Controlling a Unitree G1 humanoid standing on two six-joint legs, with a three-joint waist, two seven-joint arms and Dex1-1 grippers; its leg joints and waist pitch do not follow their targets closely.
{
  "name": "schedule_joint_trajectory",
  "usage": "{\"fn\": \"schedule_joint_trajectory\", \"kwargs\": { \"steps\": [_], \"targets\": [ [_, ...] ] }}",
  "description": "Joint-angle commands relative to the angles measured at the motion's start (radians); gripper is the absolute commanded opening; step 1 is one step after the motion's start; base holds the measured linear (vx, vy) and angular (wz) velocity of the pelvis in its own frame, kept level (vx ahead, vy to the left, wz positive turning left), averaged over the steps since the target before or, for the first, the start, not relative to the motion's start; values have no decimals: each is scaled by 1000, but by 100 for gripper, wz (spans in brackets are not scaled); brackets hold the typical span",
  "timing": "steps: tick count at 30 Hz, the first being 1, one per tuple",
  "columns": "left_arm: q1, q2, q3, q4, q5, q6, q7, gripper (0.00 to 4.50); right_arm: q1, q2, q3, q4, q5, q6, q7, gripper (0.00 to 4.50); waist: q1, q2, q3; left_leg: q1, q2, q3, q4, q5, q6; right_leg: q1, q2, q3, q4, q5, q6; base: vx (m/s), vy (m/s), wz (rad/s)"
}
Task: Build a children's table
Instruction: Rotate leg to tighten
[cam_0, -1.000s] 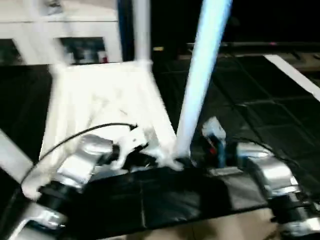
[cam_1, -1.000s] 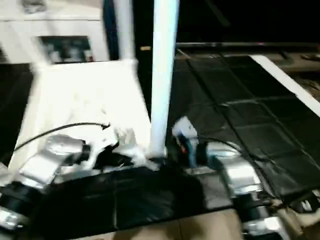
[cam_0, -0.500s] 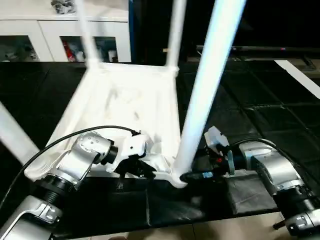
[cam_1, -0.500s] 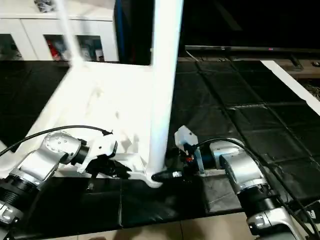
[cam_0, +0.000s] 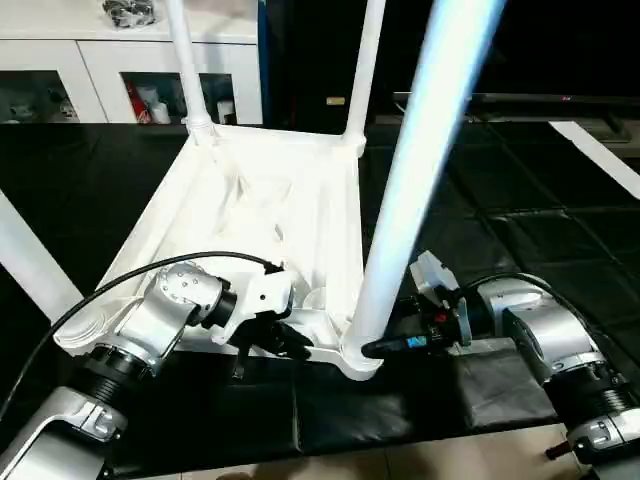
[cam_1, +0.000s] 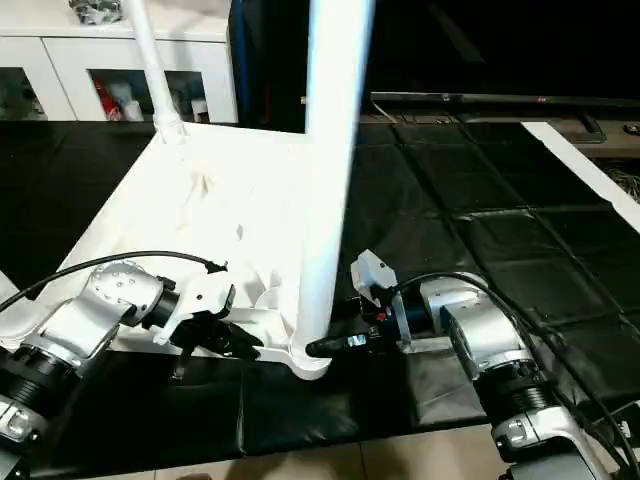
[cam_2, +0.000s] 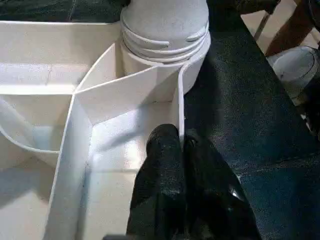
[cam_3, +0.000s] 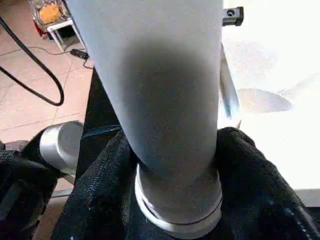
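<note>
We have the tabletop (cam_0: 260, 215) upside down on the black-covered work table (cam_0: 500, 270), ribs up. The near right leg (cam_0: 415, 190) stands in its corner socket, long axis rising almost straight up and leaning slightly to our right. Our right tool (cam_1: 335, 345) reaches in level from the right, its fingers (cam_3: 250, 185) wrapped about the leg's flared base just above the socket. Our left tool (cam_2: 180, 170) is pinched shut on the tabletop's edge wall beside that socket, steadying it. Two far legs (cam_0: 190, 70) point up likewise.
</note>
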Motion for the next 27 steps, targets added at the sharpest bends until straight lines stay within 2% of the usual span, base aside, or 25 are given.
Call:
{"fn": "schedule_joint_trajectory", "kwargs": {
  "steps": [1,4,5,6,7,8,10,12,13,14,16,19,20,21,22,24,25,27],
  "targets": [
    [-23,-33,4,5,2,46,57,0,19,24,-7,-50,28,58,-43,206,-5,-1,-58,2,23,7,-70,-156,39,54,-45,42,-64,-187,-221,0,0,0],
    [-27,-76,46,-4,-14,132,153,0,58,60,-9,-110,1,97,-165,204,-7,3,-53,4,20,4,-74,-191,18,51,-45,42,-74,-257,-195,0,0,0],
    [-25,-101,63,-25,-27,177,192,0,77,98,-21,-129,-1,120,-243,204,-10,2,-53,1,18,1,-77,-217,9,54,-48,41,-79,-317,-177,0,0,0],
    [-23,-124,72,-41,-30,208,229,0,87,134,-33,-132,-5,142,-312,204,-12,5,-52,3,18,0,-79,-227,-3,51,-48,42,-84,-351,-160,0,0,0],
    [-19,-151,81,-58,-35,244,266,0,94,171,-42,-131,-14,157,-381,204,-16,3,-52,3,18,-1,-80,-236,-7,49,-48,41,-85,-364,-155,0,0,0],
    [-13,-191,90,-82,-40,294,318,0,101,224,-49,-124,-34,162,-471,200,-27,4,-52,-4,15,-5,-83,-237,-20,55,-47,38,-84,-385,-145,0,0,0],
    [-11,-214,94,-90,-37,317,349,0,97,252,-54,-115,-41,170,-516,199,-45,4,-51,-8,12,-9,-84,-254,-28,56,-46,34,-92,-435,-119,0,0,0],
    [-10,-280,107,-95,-25,367,436,0,75,318,-59,-72,-80,180,-641,198,-58,5,-52,-4,9,-7,-80,-261,-18,50,-43,35,-98,-447,-114,0,0,0],
    [-10,-280,107,-95,-25,367,436,0,75,318,-59,-72,-80,180,-641,197,-65,4,-50,-5,8,-7,-79,-260,-13,48,-43,34,-100,-454,-114,0,0,0],
    [-15,-334,121,-91,-15,397,515,0,49,366,-66,-33,-102,185,-730,196,-70,3,-51,-4,5,-6,-77,-260,-6,46,-41,34,-103,-469,-110,0,0,0],
    [-19,-369,130,-94,-7,425,572,0,32,402,-74,-16,-121,195,-800,196,-74,5,-51,-6,4,-8,-77,-257,0,47,-41,32,-106,-483,-104,0,0,0],
    [-21,-407,142,-103,3,455,639,0,-1,452,-96,19,-130,204,-868,196,-80,7,-53,-8,6,-7,-78,-242,4,46,-39,34,-103,-453,-106,0,0,0],
    [-21,-408,140,-103,8,451,646,0,-13,461,-100,29,-126,198,-866,196,-78,6,-57,-10,6,-7,-78,-221,14,50,-39,34,-98,-410,-112,0,0,0],
    [-20,-408,139,-107,13,452,649,0,-14,464,-101,28,-126,197,-868,251,-78,4,-57,-9,7,-6,-78,-218,19,48,-38,35,-98,-390,-117,0,0,0],
    [-19,-401,141,-110,15,451,645,0,-14,462,-99,24,-124,192,-855,265,-76,5,-57,-9,8,-5,-78,-208,24,49,-37,36,-94,-347,-130,0,0,0],
    [-16,-383,144,-114,16,447,637,0,-7,450,-90,13,-127,181,-832,265,-74,7,-60,-9,9,-2,-77,-179,33,52,-36,38,-86,-262,-158,0,0,0],
    [-12,-364,137,-114,21,426,616,0,1,436,-85,7,-130,169,-813,285,-75,3,-59,-11,8,-2,-77,-176,36,54,-36,38,-86,-255,-161,0,0,0],
    [-5,-334,128,-116,28,406,584,0,16,410,-87,-2,-129,149,-783,309,-74,5,-58,-10,8,-1,-77,-180,40,54,-38,38,-88,-269,-161,0,0,0]
  ]
}}
